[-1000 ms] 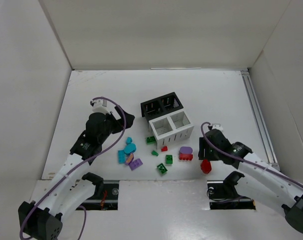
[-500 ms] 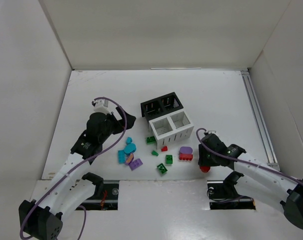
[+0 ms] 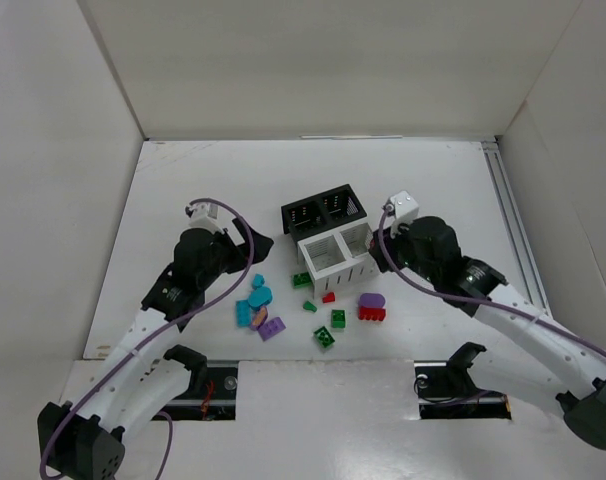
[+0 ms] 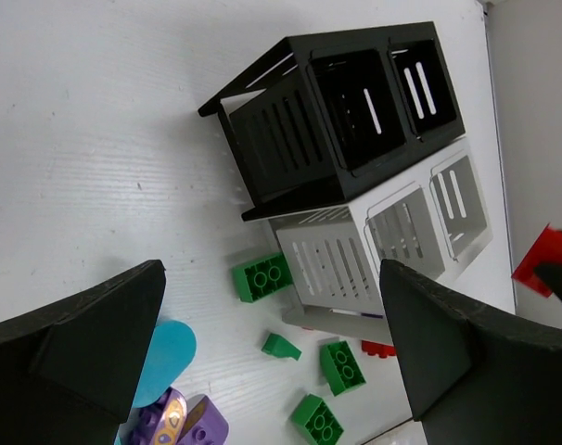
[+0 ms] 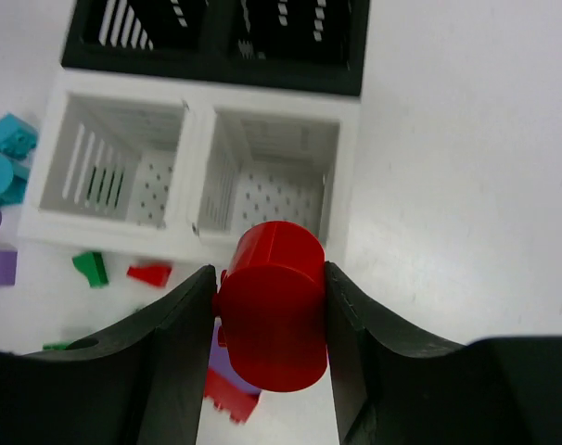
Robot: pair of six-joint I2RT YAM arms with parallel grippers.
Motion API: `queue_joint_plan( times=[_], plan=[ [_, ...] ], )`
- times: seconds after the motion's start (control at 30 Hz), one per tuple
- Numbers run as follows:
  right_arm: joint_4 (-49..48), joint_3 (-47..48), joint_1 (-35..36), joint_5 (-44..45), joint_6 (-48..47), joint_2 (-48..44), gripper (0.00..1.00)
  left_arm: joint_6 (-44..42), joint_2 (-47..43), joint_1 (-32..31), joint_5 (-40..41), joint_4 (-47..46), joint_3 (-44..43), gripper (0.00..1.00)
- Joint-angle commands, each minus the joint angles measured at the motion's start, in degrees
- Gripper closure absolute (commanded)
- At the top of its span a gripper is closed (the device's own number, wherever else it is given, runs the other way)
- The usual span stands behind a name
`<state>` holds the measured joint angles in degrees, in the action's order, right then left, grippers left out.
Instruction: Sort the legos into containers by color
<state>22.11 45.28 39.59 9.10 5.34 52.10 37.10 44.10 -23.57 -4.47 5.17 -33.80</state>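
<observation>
My right gripper (image 5: pixel 270 276) is shut on a red round lego (image 5: pixel 274 315) and holds it above the near edge of the white bin's (image 5: pixel 197 169) right cell. In the top view the right gripper (image 3: pixel 377 254) is at the white bin's (image 3: pixel 355 266) right end. The black bin (image 3: pixel 323 212) stands behind it. My left gripper (image 4: pixel 272 311) is open and empty, hovering left of the bins (image 3: pixel 249 243). Loose legos lie in front of the white bin: green (image 3: pixel 300 280), (image 3: pixel 338 319), (image 3: pixel 324 338), small red (image 3: pixel 328 297), purple (image 3: pixel 372 299), red (image 3: pixel 372 314), teal (image 3: pixel 260 296), purple (image 3: pixel 271 327).
White walls enclose the table on the left, back and right. A rail (image 3: pixel 511 230) runs along the right side. Both cells of the white bin and of the black bin (image 4: pixel 355 102) look empty in the wrist views.
My right gripper has lifted the red round lego from the table's front right and carried it back and left to the white bin. The left arm has hardly moved.
</observation>
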Motion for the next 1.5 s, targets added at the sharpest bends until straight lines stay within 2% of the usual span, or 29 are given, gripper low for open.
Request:
queue_joint_plan(
  times=[0.0, 0.13, 0.2, 0.3, 0.37, 0.43, 0.47, 0.63, 0.9, 1.07, 1.2, 1.33, 1.47],
  plan=[
    [-11.63, 3.93, 0.57, -3.39, -10.61, 4.84, 0.7, 2.18, -1.12, 0.02, -1.33, 1.68, 1.11, 0.0],
    [-12.97, 9.11, 0.57, -4.0, -14.56, 12.13, 0.65, 3.5, -1.12, 0.02, -1.33, 3.0, 2.42, 0.0],
    [-12.97, 9.65, 0.57, -4.01, -15.36, 13.99, 0.65, 4.29, -1.12, 0.02, -1.33, 3.61, 3.82, 0.0],
    [-13.67, 10.36, 0.57, -3.22, -15.36, 15.66, 0.6, 4.91, -1.12, 0.02, -1.33, 4.23, 4.36, 0.0],
    [-13.67, 10.36, 0.57, -2.52, -15.36, 15.67, 0.5, 5.61, -0.6, 0.02, -1.33, 4.24, 4.97, 0.0],
    [-13.67, 10.36, 0.57, -2.51, -15.36, 15.67, 0.44, 5.61, -0.59, 0.02, -1.33, 4.84, 5.5, 0.0],
    [-13.67, 10.36, 0.57, -3.03, -15.36, 15.67, 0.36, 6.22, 0.02, 0.02, -1.33, 4.85, 6.11, 0.0],
    [-13.67, 8.34, 0.57, -3.57, -14.84, 13.91, 0.21, 6.76, 0.02, 0.02, -0.28, 5.99, 6.64, 0.0],
    [-10.95, 5.79, 0.57, -4.18, -14.22, 5.83, 0.18, 6.76, 0.02, -0.6, -0.28, 5.99, 7.79, 0.0],
    [-0.69, 1.49, 0.57, -0.67, -10.8, -2.33, 0.18, 6.76, 1.78, -2.78, 0.51, 6.52, 7.79, 0.02],
    [6.27, -4.55, 0.57, -1.36, -5.72, -6.73, 0.19, 6.76, 1.78, -5.95, 2.71, 6.52, 7.79, 0.02],
    [2.69, -15.02, 0.57, -5.58, 2.64, -8.5, 0.19, 7.28, 1.26, -10.43, 3.58, 5.11, 7.79, 0.02],
    [-8.03, -21.89, 0.57, -10.24, 8.45, -5.0, 0.19, 7.81, 2.48, -16.05, 6.65, 4.59, 7.26, 0.02]
  ],
)
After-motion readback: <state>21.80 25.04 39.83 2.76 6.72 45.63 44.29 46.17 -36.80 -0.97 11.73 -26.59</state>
